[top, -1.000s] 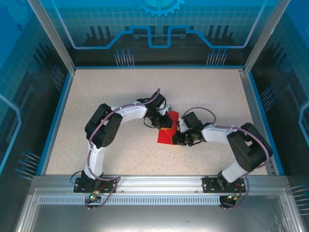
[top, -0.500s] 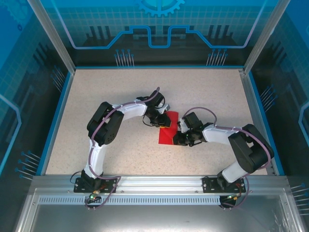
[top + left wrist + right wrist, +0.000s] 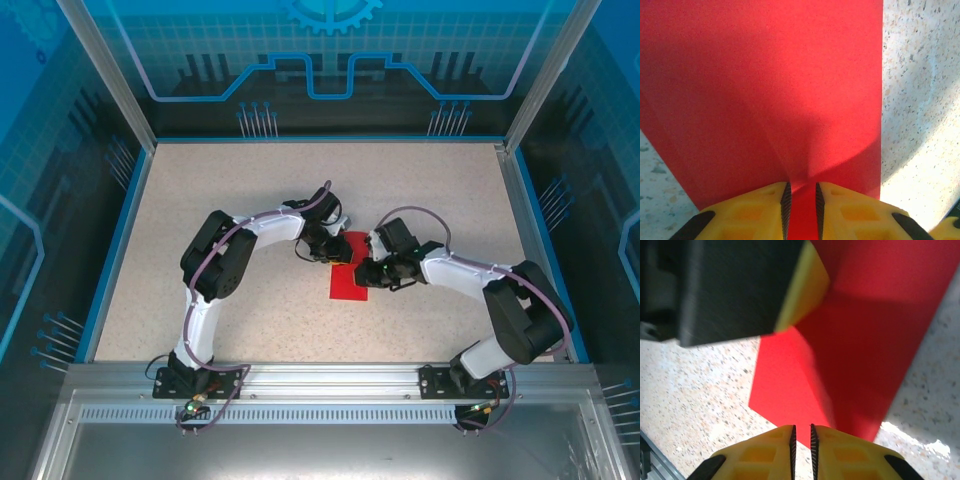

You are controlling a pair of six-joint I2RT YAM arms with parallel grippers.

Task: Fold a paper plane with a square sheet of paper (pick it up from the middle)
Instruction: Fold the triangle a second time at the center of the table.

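Note:
The red square sheet of paper (image 3: pixel 348 283) lies folded into a narrow strip on the table's middle. My left gripper (image 3: pixel 337 251) sits at its far end, part open over the paper: in the left wrist view the sheet (image 3: pixel 765 90) lies below the parted yellow fingers (image 3: pixel 802 200). My right gripper (image 3: pixel 367 268) hovers at the strip's right edge. In the right wrist view its fingers (image 3: pixel 802 440) stand a narrow gap apart just above the paper's (image 3: pixel 855 360) near edge, with nothing between them. The left gripper's dark body (image 3: pixel 730 285) looms over the sheet there.
Speckled tabletop (image 3: pixel 250 190) spreads around the paper, bounded by a blue rim (image 3: pixel 118 250) and clear enclosure walls. Both forearms cross close together over the table's middle, cables looping above them.
My right gripper has let go of the paper's right edge, parted its jaws slightly and shifted toward the far end. The raised flap now lies flat. The left gripper stays part open.

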